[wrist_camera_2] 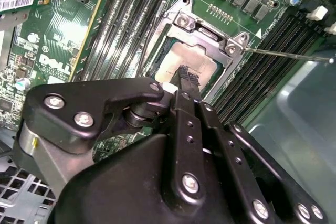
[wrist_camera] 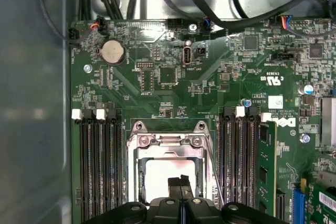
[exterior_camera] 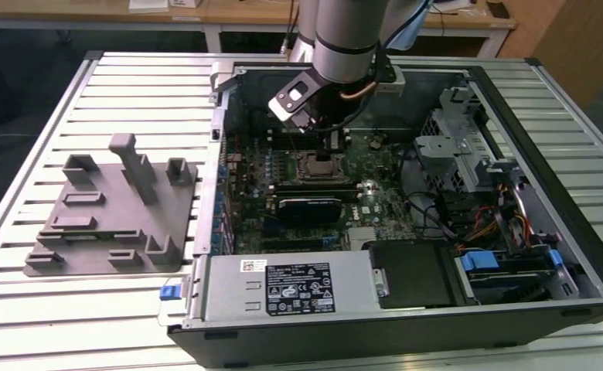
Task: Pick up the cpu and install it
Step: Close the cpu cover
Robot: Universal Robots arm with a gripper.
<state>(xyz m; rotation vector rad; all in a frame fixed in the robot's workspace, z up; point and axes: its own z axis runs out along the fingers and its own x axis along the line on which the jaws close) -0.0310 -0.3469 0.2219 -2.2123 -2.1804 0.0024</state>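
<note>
Pincer closed, tips on cpu in both wrist views, grey fixture in exterior view

I work over a silver table of long ribbed slats that run across the exterior view. Its bare metal takes an uneven, glaring light. Beyond its far edge stands a wooden desk on white legs, spanning most of the view's width. The floor under the desk and off to the exterior view's left is dark. At the far corner on the exterior view's right rises a brown wooden panel.
</note>
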